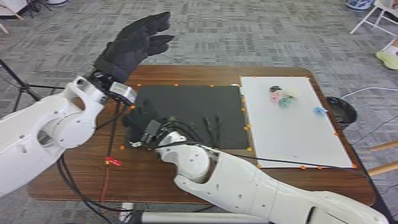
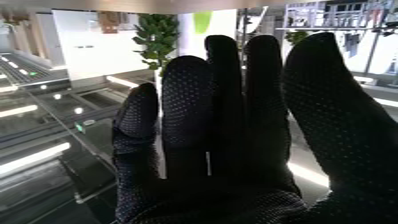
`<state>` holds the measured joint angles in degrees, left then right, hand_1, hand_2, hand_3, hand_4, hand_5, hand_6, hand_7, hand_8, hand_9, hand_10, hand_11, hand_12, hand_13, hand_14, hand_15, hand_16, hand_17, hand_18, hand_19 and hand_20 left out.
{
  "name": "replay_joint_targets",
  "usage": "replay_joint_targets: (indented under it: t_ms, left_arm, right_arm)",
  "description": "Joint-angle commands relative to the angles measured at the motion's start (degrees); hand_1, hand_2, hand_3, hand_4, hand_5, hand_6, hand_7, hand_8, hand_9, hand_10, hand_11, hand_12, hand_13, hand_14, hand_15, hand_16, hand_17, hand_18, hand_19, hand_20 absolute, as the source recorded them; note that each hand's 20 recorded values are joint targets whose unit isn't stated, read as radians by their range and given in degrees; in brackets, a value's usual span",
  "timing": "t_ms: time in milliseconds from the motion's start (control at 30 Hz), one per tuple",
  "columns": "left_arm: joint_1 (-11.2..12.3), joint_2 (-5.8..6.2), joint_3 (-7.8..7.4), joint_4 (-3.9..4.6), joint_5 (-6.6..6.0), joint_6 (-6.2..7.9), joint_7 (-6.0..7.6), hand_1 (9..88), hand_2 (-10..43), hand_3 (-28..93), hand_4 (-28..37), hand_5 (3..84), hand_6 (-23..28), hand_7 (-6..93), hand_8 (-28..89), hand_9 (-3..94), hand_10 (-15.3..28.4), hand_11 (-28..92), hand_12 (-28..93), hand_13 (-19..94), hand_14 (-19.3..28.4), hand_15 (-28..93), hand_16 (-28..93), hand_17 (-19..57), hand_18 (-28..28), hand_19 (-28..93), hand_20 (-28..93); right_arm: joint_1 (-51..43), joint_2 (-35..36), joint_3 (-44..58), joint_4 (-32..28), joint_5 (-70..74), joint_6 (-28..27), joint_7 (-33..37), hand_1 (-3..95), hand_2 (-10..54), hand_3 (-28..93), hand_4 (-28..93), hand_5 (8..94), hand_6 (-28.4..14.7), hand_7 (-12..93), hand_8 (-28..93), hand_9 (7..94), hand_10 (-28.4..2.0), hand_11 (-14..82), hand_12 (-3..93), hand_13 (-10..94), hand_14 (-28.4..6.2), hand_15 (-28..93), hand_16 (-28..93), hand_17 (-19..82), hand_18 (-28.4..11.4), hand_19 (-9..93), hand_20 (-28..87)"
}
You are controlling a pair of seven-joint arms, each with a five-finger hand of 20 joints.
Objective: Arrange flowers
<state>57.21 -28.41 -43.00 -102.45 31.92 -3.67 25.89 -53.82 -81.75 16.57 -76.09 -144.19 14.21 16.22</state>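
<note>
While the left hand hangs, fingers released, the right hand (lower) is unclenched.

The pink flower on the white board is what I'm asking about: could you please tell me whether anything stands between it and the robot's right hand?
Nothing visible stands between the right hand and the pink flower; a straight path crosses the black mat and the left part of the white board.
</note>
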Motion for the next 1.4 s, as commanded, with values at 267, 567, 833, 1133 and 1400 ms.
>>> replay_joint_targets:
  t_ms: [267, 567, 833, 1133, 1400]
  left_arm:
    - [17.2, 2.11, -15.81, -4.46, 0.08, 2.92, 1.13, 27.9, -4.0, 65, -25.0, 23.4, 1.8, 16.0, -8, 17.5, 9.7, 13, 19, 16, 13.0, 24, 6, -10.7, 18.9, 36, 12]
    - [38.3, -1.33, -31.93, -7.81, 1.19, 6.84, -0.74, 27.9, -4.1, 66, -25.1, 23.5, 1.8, 16.1, -8, 17.6, 9.8, 13, 19, 16, 13.0, 24, 6, -10.6, 18.9, 36, 12]
    - [50.8, -5.11, -39.89, -10.93, 0.95, 9.36, -0.41, 28.0, -4.2, 66, -25.2, 23.5, 1.8, 16.2, -8, 17.6, 9.7, 13, 19, 16, 13.1, 24, 6, -10.7, 18.9, 36, 12]
    - [54.0, -7.34, -40.89, -11.79, 0.96, 10.38, 0.91, 28.0, -4.1, 66, -25.1, 23.4, 1.7, 16.2, -8, 17.6, 9.7, 13, 19, 16, 13.1, 24, 6, -10.6, 18.8, 36, 12]
    - [54.9, -7.24, -41.54, -12.07, 0.93, 10.75, 1.03, 28.0, -4.2, 66, -25.1, 23.5, 1.7, 16.2, -8, 17.7, 9.7, 13, 19, 16, 13.0, 24, 6, -10.7, 18.8, 36, 12]
  right_arm:
    - [1.9, 8.8, 2.3, -14.5, 5.5, -3.6, 2.4, 33.4, -9.5, 81, -28, 52.5, 1.7, 26, -16, 58.2, -8.1, 19.8, 17.5, 53, -8.6, 76, 27, 23, -18.3, 80, 53]
    - [-5.0, 30.5, 17.2, -22.2, 9.4, -3.2, 8.9, 33.4, -9.5, 75, -28, 49.6, -0.9, 25, -15, 53.7, -9.6, 21.8, 19.3, 49, -10.8, 76, 26, 22, -18.6, 81, 53]
    - [-14.1, 41.1, 31.9, -18.7, 7.2, -10.1, 13.7, 31.6, -9.5, 76, -28, 39.6, -4.1, 23, -12, 39.6, -11.8, 19.8, 20.1, 38, -12.3, 74, 20, 19, -18.8, 78, 52]
    - [-22.0, 47.9, 42.7, -16.9, 6.8, -10.5, 17.9, 30.1, -9.5, 78, -28, 37.3, -4.8, 21, -12, 37.6, -12.6, 18.7, 20.0, 36, -12.6, 74, 18, 17, -18.9, 77, 52]
    - [-21.0, 47.4, 45.5, -13.2, 11.2, -18.8, 13.6, 33.2, -9.5, 71, -28, 36.1, -4.6, 21, -11, 37.7, -11.7, 18.4, 20.4, 34, -12.1, 72, 18, 16, -18.9, 76, 52]
